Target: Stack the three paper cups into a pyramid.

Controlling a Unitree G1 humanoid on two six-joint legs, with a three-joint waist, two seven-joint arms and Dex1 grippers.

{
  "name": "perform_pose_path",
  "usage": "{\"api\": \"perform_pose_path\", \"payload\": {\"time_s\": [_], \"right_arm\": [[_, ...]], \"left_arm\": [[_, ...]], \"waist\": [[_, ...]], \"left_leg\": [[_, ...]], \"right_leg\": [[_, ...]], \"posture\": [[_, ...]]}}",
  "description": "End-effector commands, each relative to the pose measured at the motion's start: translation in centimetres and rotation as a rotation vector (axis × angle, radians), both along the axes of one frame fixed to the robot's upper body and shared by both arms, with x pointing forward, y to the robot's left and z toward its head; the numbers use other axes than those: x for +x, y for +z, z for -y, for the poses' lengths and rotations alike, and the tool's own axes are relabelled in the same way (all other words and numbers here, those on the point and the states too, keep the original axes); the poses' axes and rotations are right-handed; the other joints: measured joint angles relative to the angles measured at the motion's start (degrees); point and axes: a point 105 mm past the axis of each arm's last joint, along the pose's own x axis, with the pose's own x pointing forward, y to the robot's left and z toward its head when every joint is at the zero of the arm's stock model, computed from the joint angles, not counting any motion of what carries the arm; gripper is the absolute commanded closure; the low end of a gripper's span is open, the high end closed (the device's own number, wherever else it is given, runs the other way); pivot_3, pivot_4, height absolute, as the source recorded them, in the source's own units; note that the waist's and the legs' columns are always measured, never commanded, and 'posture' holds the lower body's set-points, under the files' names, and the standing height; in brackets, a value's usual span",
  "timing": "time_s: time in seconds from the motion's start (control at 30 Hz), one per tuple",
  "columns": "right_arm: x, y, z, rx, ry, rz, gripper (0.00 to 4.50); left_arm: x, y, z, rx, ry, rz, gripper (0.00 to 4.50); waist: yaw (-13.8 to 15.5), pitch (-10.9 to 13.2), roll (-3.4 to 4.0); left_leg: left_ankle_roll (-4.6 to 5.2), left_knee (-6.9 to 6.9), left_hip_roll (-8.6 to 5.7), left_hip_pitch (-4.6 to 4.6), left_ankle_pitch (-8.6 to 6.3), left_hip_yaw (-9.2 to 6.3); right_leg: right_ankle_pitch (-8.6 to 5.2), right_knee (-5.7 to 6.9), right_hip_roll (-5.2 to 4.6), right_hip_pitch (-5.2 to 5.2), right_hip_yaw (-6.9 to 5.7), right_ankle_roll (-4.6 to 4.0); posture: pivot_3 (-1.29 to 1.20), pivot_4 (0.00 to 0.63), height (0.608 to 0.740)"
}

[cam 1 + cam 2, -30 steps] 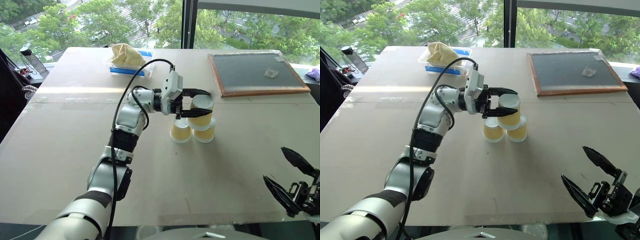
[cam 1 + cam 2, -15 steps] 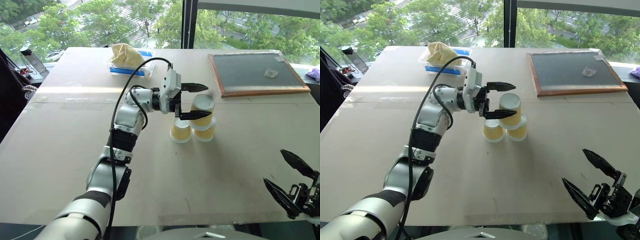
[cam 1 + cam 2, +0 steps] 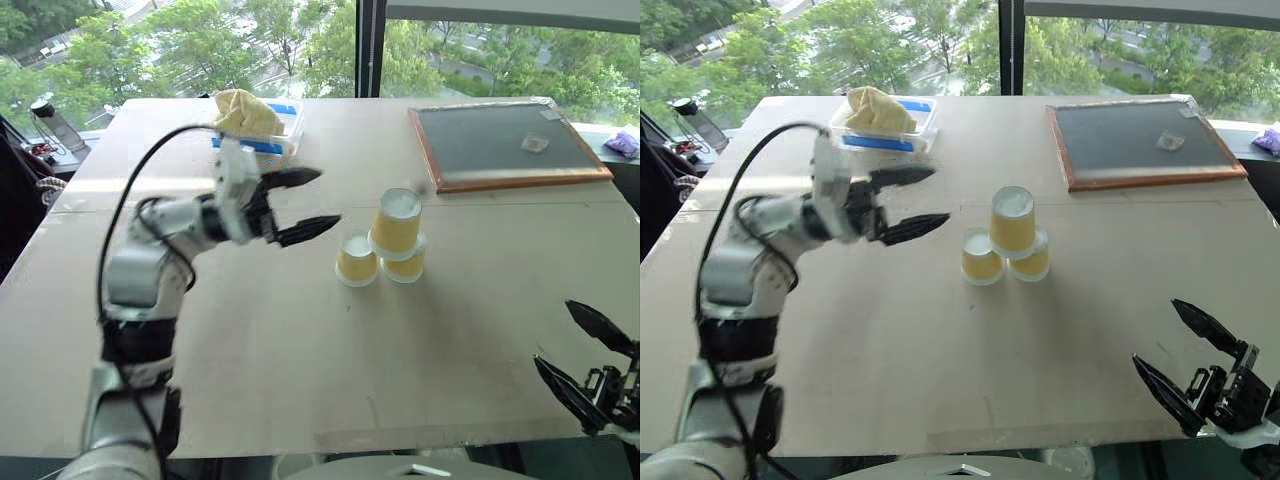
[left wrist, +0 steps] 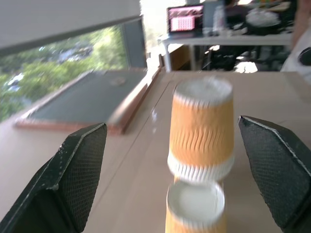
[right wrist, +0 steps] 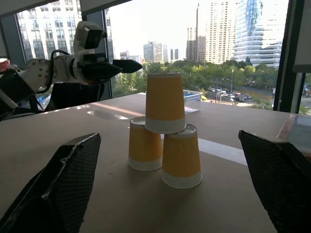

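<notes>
Pyramid (image 5: 165, 130) of three yellow-orange tapered paper cups stands complete on worktop (image 3: 300, 350). Left pincer (image 3: 300, 205) spread, empty, apart; right pincer (image 3: 590, 365) spread. Next: clear away without contact.

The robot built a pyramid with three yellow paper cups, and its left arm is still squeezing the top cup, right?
Not quite. The three yellow paper cups do stand as a pyramid, two below and one on top, but the left gripper is not squeezing the top cup. Its jaws are open and well off to the side of the stack. The left eye view shows this.
</notes>
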Motion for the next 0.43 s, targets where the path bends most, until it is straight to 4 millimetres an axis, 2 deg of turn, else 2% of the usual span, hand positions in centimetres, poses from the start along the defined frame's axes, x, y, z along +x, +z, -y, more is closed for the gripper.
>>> {"api": "perform_pose_path", "payload": {"time_s": [0.03, 0.07, 0.13, 0.23, 0.3, 0.43], "right_arm": [[0.9, -0.2, 0.5, -0.052, 0.001, -0.030, 0.00], [1.5, -0.6, 0.7, -0.082, -0.009, -0.049, 0.00], [2.5, -1.1, 0.8, -0.123, -0.027, -0.079, 0.00], [5.2, -3.1, 1.2, -0.262, -0.087, -0.182, 0.00], [6.3, -3.5, 1.0, -0.293, -0.067, -0.204, 0.00], [7.3, -3.1, 0.5, -0.288, 0.006, -0.217, 0.00]], "left_arm": [[-1.6, -0.8, -1.4, 0.052, 0.149, 0.032, 0.08], [-2.4, -2.1, -1.7, 0.050, 0.180, -0.002, 0.08], [-3.6, -3.9, -2.0, 0.023, 0.226, -0.056, 0.08], [-5.8, -9.5, -3.3, 0.100, 0.357, -0.181, 0.08], [-6.7, -10.8, -3.7, 0.089, 0.390, -0.198, 0.08], [-7.3, -11.5, -3.8, 0.102, 0.414, -0.200, 0.08]], "waist": [[0.5, 0.0, -0.01], [1.4, 0.0, -0.06], [1.3, -0.1, -0.02], [0.9, -0.1, 0.09], [0.7, -0.1, 0.03], [1.6, -0.1, 0.00]], "left_leg": [[0.00, 0.02, -0.01, -0.01, 0.00, 0.01], [0.00, 0.03, -0.08, 0.02, 0.00, 0.05], [0.01, 0.05, -0.06, -0.02, 0.00, -0.03], [0.00, -0.01, -0.06, 0.06, -0.01, 0.10], [0.00, -0.02, -0.06, 0.06, -0.01, 0.21], [0.00, 0.02, -0.07, -0.07, 0.00, 0.18]], "right_leg": [[-0.09, -0.04, -0.04, 0.00, -0.01, -0.15], [-0.10, -0.04, -0.15, 0.05, 0.01, -0.17], [-0.10, -0.05, -0.11, 0.05, -0.10, -0.18], [-0.10, -0.06, -0.15, 0.05, 0.05, -0.18], [-0.10, -0.04, -0.08, -0.02, 0.16, -0.20], [-0.11, 0.00, -0.04, -0.04, -0.14, -0.21]], "posture": [[0.00, 0.150, 0.740], [0.00, 0.150, 0.740], [0.00, 0.150, 0.740], [0.00, 0.150, 0.740], [0.00, 0.150, 0.740], [0.00, 0.150, 0.740]]}}
